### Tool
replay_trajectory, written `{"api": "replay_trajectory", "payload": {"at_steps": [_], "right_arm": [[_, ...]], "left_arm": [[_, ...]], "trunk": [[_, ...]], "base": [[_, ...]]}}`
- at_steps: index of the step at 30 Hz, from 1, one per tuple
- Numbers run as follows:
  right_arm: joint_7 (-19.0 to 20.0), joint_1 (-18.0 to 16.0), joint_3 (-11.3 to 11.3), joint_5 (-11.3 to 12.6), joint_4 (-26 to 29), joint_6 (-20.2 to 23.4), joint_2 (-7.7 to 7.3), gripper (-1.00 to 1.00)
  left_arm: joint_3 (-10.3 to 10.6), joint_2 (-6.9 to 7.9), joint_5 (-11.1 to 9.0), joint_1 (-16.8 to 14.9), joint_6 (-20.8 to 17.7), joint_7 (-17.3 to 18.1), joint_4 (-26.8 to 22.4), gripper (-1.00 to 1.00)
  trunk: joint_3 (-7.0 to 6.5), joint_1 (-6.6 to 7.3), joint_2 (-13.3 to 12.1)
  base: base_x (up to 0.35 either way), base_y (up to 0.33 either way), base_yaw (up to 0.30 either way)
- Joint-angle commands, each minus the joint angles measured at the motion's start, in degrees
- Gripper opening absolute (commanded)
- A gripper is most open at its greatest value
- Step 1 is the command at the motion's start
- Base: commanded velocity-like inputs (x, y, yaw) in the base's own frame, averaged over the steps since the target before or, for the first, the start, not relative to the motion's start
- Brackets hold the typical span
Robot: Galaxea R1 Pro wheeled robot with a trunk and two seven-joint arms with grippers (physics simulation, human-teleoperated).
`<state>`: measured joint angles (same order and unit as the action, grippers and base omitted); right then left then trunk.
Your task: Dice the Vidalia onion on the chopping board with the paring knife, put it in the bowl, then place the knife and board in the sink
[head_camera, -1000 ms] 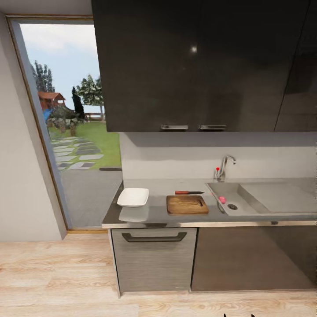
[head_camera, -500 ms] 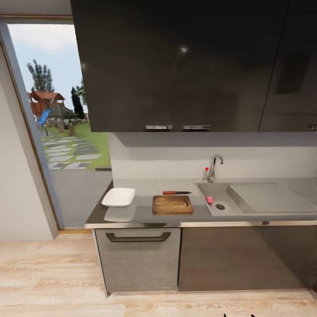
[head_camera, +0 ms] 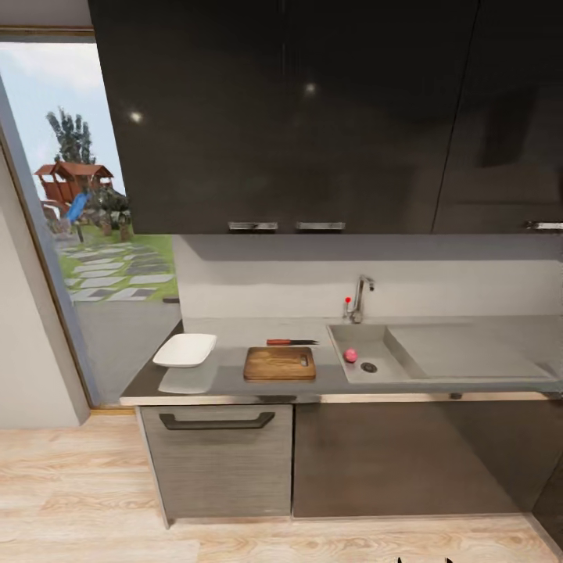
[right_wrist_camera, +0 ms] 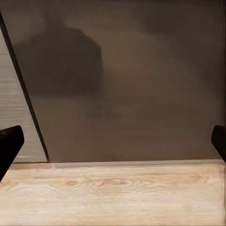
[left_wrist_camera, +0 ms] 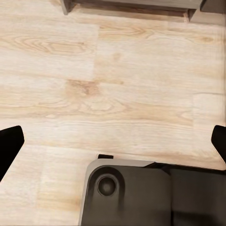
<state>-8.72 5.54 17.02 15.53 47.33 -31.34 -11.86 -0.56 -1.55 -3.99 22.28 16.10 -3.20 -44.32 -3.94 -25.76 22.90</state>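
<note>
Both hands hang spread wide and empty, left hand (left_wrist_camera: 113,141) over the floor, right hand (right_wrist_camera: 113,141) facing the cabinets. View's slid right since a second ago, squaring onto the bench (head_camera: 234,385): chopping board (head_camera: 279,363), then paring knife (head_camera: 291,342), Vidalia onion (head_camera: 350,356) waiting in the sink (head_camera: 338,335).

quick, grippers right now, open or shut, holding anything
left gripper: open, holding nothing.
right gripper: open, holding nothing.

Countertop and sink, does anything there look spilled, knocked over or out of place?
Nothing stands out. The bowl, chopping board and paring knife lie flat on the countertop, and the Vidalia onion sits whole in the sink.
</note>
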Motion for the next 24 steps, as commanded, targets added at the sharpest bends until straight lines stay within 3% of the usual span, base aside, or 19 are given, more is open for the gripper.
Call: {"api": "replay_trajectory", "payload": {"at_steps": [1,24], "right_arm": [[-0.5,0.0,0.4,0.2,0.0,-0.1,-0.09,1.00],[-0.5,0.0,0.4,0.2,0.0,0.0,-0.09,1.00]], "left_arm": [[-0.1,-0.03,-0.4,0.0,0.1,0.0,-0.1,1.00],[-0.1,-0.03,-0.4,0.0,0.1,0.0,-0.1,1.00]], "trunk": [[0.01,-0.02,0.0],[1.20,-0.02,0.0]], "base": [[0.000,-0.306,0.000],[0.000,-0.306,0.000]]}}
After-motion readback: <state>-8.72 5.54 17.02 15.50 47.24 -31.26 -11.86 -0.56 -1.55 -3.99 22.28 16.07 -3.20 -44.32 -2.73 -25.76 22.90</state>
